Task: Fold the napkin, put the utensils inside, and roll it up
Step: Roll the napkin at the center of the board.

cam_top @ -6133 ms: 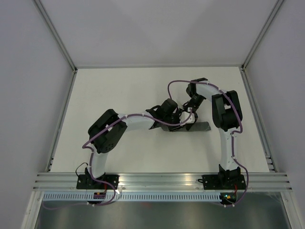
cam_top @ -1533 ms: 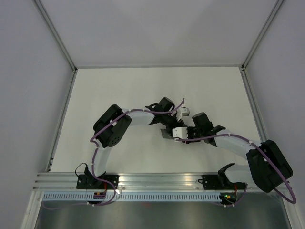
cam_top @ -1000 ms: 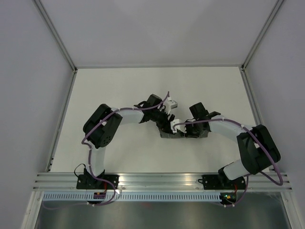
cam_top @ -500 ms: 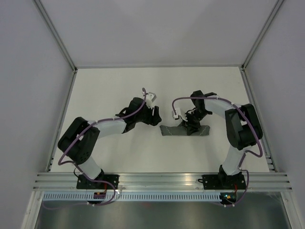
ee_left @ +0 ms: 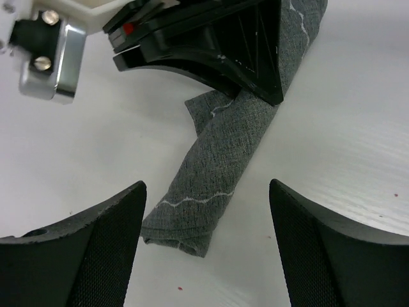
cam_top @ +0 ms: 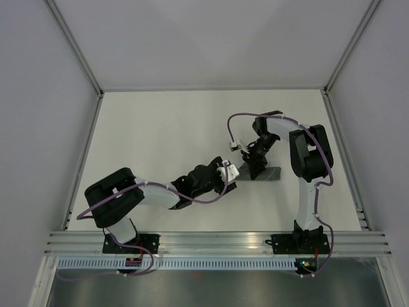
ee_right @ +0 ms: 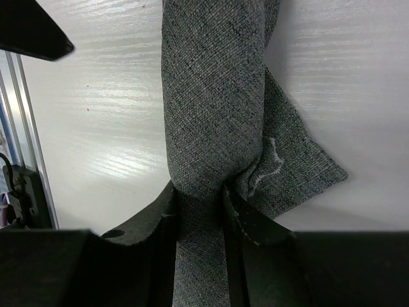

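Right claw is clamped on the rolled napkin, so the wide left claw should be lowered squarely over its free end.

The left arm stretches low toward 2 o'clock, and the left gripper has its jaws spread wide. The right arm folds over, with the right gripper pointing to 7 o'clock and pinching the napkin.

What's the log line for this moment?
napkin: rolled up | right gripper: shut on napkin | left gripper: open, astride roll end, not touching
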